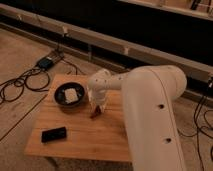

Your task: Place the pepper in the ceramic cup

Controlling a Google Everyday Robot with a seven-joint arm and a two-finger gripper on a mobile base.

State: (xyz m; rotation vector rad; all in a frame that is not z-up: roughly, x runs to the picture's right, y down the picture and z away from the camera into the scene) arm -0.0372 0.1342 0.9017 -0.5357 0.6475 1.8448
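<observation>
Pepper (pixel 94 113), small, dark reddish, lies on table (pixel 85 142) just beneath gripper (pixel 98 104).

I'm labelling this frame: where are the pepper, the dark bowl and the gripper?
pepper (pixel 93 114), camera view, middle of its body.
dark bowl (pixel 56 96), camera view, left rim.
gripper (pixel 98 104), camera view, lower tip, just above the pepper, right of the bowl.
</observation>
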